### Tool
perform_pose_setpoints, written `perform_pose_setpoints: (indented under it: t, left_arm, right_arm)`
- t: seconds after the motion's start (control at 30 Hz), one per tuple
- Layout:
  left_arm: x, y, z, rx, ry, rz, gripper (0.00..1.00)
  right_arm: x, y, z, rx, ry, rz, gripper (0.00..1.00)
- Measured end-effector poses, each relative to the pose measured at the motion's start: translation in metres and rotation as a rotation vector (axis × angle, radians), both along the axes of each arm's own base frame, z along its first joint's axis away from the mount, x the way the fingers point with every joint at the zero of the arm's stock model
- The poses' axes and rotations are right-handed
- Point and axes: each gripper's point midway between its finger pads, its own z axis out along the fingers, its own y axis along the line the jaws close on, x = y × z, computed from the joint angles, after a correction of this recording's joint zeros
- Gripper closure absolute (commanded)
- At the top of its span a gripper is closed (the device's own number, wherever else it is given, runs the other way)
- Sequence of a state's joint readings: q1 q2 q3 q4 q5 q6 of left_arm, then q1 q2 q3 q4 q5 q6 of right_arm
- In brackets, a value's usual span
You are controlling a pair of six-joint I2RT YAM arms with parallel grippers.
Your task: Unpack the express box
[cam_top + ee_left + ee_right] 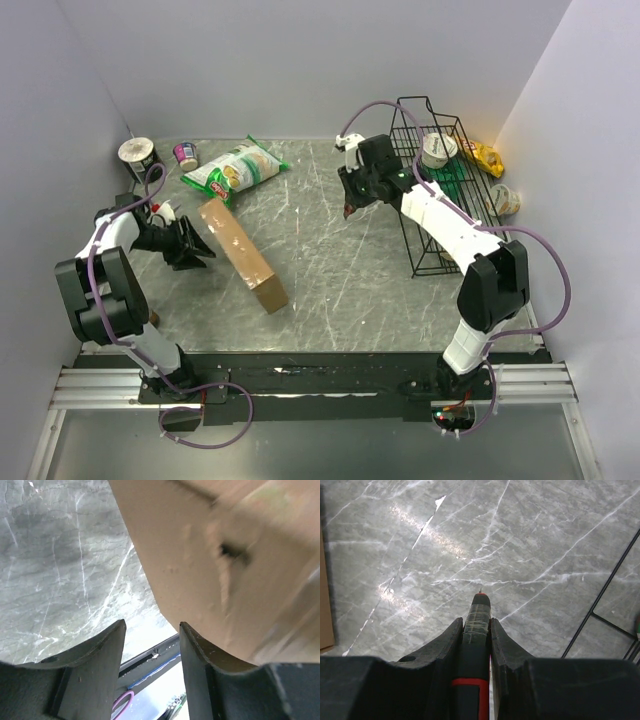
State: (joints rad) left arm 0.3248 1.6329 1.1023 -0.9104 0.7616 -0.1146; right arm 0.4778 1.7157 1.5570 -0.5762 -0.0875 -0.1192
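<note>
Two grippers flank the express box (243,255), which lies slantwise on the table (340,290), left of centre.

Left gripper (152,625): jaws half apart with nothing between them, one finger (200,650) just beside the box's long edge.

Right gripper (476,622): clamped on a black red-banded tool (480,605), above bare table between the box and the wire rack (440,200).
</note>
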Motion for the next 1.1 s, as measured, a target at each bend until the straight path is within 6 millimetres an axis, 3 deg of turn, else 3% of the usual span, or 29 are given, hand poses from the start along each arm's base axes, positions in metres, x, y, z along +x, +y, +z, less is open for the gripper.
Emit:
perform_pose_setpoints:
  t: [0.33,0.43,0.47,0.6,0.7,0.77,0.87,0.9,1.0,1.1]
  left_arm:
    - [0.0,0.0,0.0,0.001,-0.005,0.001,0.47]
    - [0.002,0.001,0.0,0.007,-0.012,0.001,0.47]
    - [0.002,0.002,-0.001,0.011,-0.014,0.002,0.47]
    - [0.002,0.008,0.0,0.06,-0.008,-0.01,0.42]
    - [0.005,0.023,0.008,0.152,-0.04,-0.056,0.39]
    - [0.007,0.035,0.018,0.228,-0.07,-0.116,0.35]
    - [0.012,0.063,0.04,0.393,-0.198,-0.291,0.19]
    - [0.016,0.075,0.051,0.463,-0.283,-0.376,0.04]
    - [0.02,0.096,0.092,0.65,-0.532,-0.62,0.04]
    - [0.029,0.091,0.152,0.855,-0.83,-0.915,0.04]
  right_arm:
    - [-0.003,0.008,-0.002,0.013,0.008,0.027,1.0]
    - [-0.005,0.034,-0.001,0.094,0.047,0.115,1.0]
    - [0.0,0.052,0.003,0.132,0.074,0.157,1.0]
    - [0.039,0.116,0.011,0.252,0.034,0.258,1.0]
    - [0.028,0.125,-0.007,0.249,0.102,0.275,1.0]
    - [0.023,0.125,-0.012,0.242,0.124,0.273,1.0]
    - [0.02,0.116,-0.016,0.231,0.133,0.253,1.0]
    - [0.017,0.111,-0.018,0.223,0.143,0.244,1.0]
    - [0.013,0.097,-0.019,0.204,0.147,0.219,1.0]
    - [0.008,0.084,-0.012,0.196,0.138,0.202,1.0]
